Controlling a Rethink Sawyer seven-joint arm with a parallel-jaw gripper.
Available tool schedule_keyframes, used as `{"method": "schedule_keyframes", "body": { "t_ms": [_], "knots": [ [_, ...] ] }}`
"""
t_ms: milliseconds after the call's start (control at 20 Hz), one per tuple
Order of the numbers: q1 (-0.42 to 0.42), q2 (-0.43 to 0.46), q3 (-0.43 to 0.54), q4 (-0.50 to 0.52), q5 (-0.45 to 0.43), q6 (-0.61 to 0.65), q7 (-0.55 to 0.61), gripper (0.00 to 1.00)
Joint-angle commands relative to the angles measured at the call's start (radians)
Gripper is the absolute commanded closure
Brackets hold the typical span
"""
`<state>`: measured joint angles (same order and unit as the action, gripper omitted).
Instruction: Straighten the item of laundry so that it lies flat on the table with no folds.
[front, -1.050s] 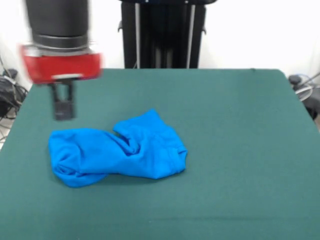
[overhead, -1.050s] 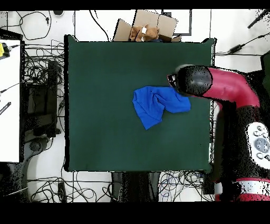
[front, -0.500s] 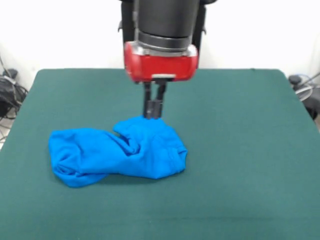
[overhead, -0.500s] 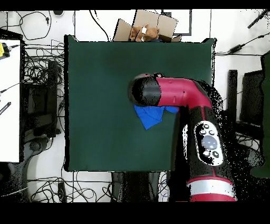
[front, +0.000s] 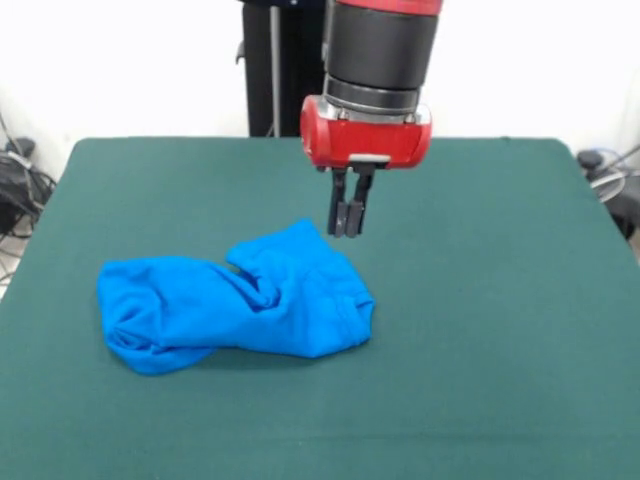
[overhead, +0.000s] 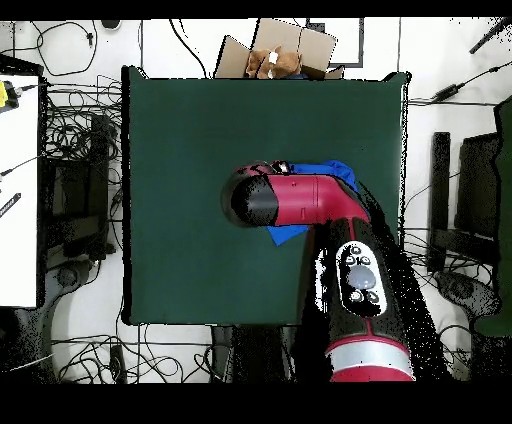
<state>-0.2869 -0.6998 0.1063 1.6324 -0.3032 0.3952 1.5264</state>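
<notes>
Front view: bright blue T-shirt (front: 235, 303) crumpled in a wide heap on the green bench (front: 480, 300), left of centre and toward the near half, folds bunched through the middle and a rolled lump at the left end. No lettering visible. Jaws (front: 347, 230) hanging point-down from the red and black arm (front: 370, 90), tips held high above the shirt's near right edge. Fingers pressed together with no gap showing, nothing held between them.

Overhead view: arm (overhead: 300, 200) lying across the middle of the bench (overhead: 180, 150), covering most of the shirt (overhead: 335, 172); only blue patches showing at the arm's far edge and a small corner at its near edge. Jaws hidden under the wrist here, so shirt's full outline and jaw state readable only from the front. Cardboard box (overhead: 275, 52) beyond the far edge, cables on the floor at left.
</notes>
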Motion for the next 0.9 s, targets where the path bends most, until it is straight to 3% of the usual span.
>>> {"method": "schedule_keyframes", "body": {
  "t_ms": [50, 450, 650, 900],
  "knots": [
    [0.002, 0.054, -0.043, 0.148, 0.028, -0.094, 0.261, 1.00],
    [-0.061, 0.115, 0.013, 0.203, 0.064, -0.219, 0.260, 1.00],
    [-0.107, 0.113, 0.058, 0.242, 0.100, -0.204, 0.237, 1.00],
    [-0.111, 0.119, 0.043, 0.252, 0.100, -0.224, 0.218, 1.00]
  ]
}}
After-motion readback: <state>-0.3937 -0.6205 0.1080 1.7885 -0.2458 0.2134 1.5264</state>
